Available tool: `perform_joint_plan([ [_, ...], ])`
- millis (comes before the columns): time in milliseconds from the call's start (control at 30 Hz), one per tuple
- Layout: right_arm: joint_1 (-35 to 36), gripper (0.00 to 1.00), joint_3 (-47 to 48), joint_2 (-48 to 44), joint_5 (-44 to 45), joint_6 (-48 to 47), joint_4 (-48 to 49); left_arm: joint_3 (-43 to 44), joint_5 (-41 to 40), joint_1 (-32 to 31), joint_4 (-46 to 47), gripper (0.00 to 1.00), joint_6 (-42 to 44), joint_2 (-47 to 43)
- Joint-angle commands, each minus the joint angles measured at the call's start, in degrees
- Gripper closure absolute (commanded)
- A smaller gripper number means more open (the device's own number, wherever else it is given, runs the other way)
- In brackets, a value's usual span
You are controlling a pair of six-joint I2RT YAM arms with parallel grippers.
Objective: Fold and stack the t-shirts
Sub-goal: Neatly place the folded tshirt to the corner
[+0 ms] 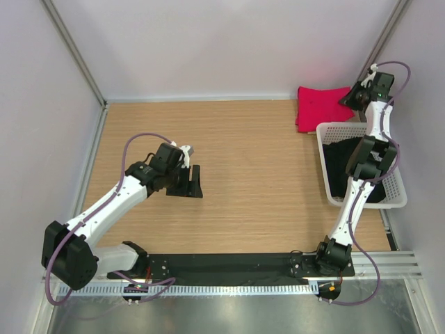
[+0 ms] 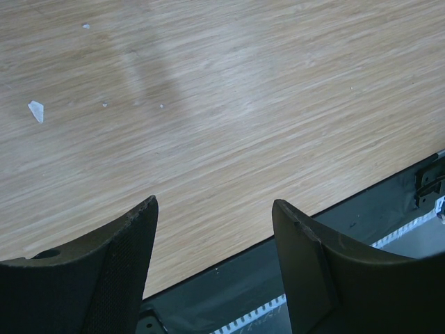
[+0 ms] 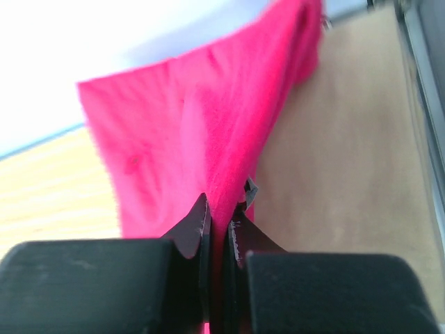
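In the top external view, the red t-shirt (image 1: 320,106) is seen folded flat at the far right corner of the table (image 1: 264,174), close against the back wall (image 1: 229,42) and just beyond the white lattice basket (image 1: 324,161); dark cloth (image 1: 344,158) is seen inside the basket, though what it is cannot be told. The right gripper (image 1: 353,98) is held at the right edge of the red t-shirt, with its arm reaching over the basket; its jaws cannot be made out from here. The left gripper (image 1: 192,182) is held over bare wood on the left half of the table, well apart from the shirt, with its jaws spread.

In the left wrist view, the left gripper (image 2: 214,204) is shown with its two dark fingers (image 2: 115,271) set wide apart and nothing between them; bare table (image 2: 222,104) and a small white speck (image 2: 35,110) are seen beyond, and a dark strip (image 2: 361,216) is seen along the table's edge.

In the right wrist view, the right gripper (image 3: 219,210) is shown pressed together on a fold of the red t-shirt (image 3: 188,132); the cloth is drawn into a ridge running to the jaws, with the table (image 3: 348,153) seen to its right.
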Motion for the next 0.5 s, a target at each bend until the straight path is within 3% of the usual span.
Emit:
perform_joint_plan([
  [0,0.0,0.99,3.1,-7.8,-1.7,3.1,5.6,1.3,0.2,0.3,0.6,0.32,-0.2,-0.9],
  [467,-2.0,0.99,2.5,-3.8,-1.8,0.7,5.4,1.4,0.5,0.4,0.5,0.32,0.4,0.8],
])
